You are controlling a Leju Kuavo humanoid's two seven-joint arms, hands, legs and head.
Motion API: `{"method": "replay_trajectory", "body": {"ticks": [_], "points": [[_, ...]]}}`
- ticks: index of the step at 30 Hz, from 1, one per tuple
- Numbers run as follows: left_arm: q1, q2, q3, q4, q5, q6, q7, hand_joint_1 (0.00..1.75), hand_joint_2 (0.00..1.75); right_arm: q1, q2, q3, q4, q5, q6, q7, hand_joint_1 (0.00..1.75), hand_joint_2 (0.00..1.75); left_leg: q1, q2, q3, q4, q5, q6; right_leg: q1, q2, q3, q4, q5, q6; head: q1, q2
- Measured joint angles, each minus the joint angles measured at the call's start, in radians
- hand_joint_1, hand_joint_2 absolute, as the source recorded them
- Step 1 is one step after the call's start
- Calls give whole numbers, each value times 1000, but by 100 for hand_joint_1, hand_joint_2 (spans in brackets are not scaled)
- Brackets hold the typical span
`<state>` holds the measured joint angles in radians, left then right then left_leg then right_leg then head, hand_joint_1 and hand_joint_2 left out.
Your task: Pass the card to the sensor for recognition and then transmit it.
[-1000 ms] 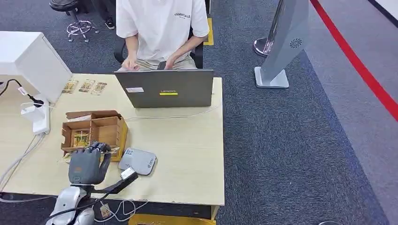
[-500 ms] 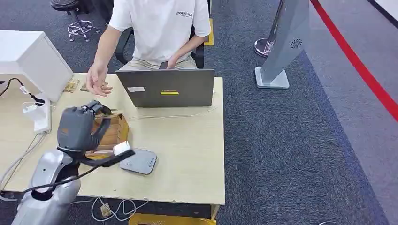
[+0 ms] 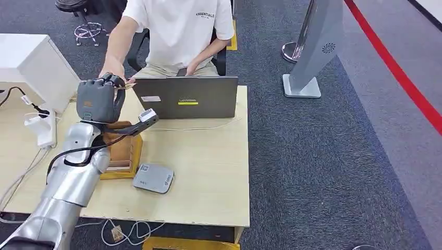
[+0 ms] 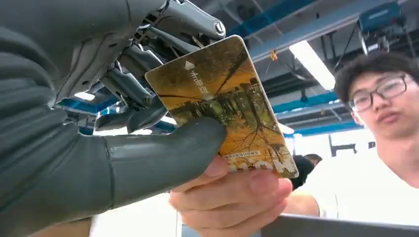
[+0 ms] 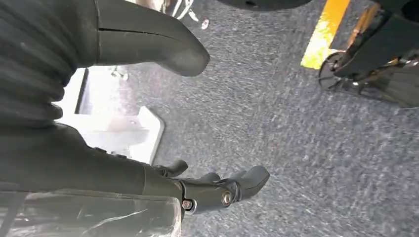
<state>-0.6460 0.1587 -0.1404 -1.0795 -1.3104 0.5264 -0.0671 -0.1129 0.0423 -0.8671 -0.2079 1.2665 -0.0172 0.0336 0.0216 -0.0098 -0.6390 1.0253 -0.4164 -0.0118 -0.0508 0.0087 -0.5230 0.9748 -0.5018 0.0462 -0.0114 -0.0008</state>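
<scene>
Holding the card [image 4: 222, 106] pinched under its thumb, left hand [image 3: 97, 100] at desk's far edge meets person's hand [image 4: 232, 197] gripping the card's lower end.

Head view looking down from high onto table [image 3: 208, 172]. Left wrist view sitting close behind left hand [image 4: 99, 148], tilting upward, sharing person [image 3: 177, 31] at 3 o'clock. Right wrist view facing carpet [image 5: 306, 138].

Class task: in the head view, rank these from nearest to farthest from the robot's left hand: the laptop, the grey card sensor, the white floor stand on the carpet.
Measured from the left robot hand:
1. Laptop, just beside it at the table's far edge.
2. Grey card sensor, at the near side of the table.
3. White floor stand, off the table on the carpet.
</scene>
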Motion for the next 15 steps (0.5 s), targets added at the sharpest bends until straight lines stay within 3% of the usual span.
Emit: {"method": "replay_trajectory", "body": {"ticks": [3, 4, 8, 15], "points": [[-26, -27, -9, 42, 11, -7, 4, 175, 175, -4, 2, 0, 0, -5, 0, 35, 0, 175, 0, 0, 0, 0, 0, 0, 0, 0, 0, 0, 0, 0, 0, 0], [-34, -32, -12, 53, 17, -10, 4, 0, 175, -5, 3, 0, 0, -6, -1, 41, 0, 175, 0, 0, -1, 0, 0, 0, 0, 0, 0, 0, 0, 0, 0, 0], [-49, -42, -22, 90, 49, -14, -9, 0, 175, -7, 4, 0, 0, -8, 0, 38, 0, 175, 0, 0, -1, 0, 0, 0, 0, 0, 1, 0, 0, 0, 0, 0], [-22, -31, -22, 106, 47, 55, -23, 0, 175, -8, 6, 0, 0, -8, 0, 3, 0, 175, 0, 0, -1, -1, 0, 0, 0, 0, 1, 0, 0, 0, 0, 0]]}}
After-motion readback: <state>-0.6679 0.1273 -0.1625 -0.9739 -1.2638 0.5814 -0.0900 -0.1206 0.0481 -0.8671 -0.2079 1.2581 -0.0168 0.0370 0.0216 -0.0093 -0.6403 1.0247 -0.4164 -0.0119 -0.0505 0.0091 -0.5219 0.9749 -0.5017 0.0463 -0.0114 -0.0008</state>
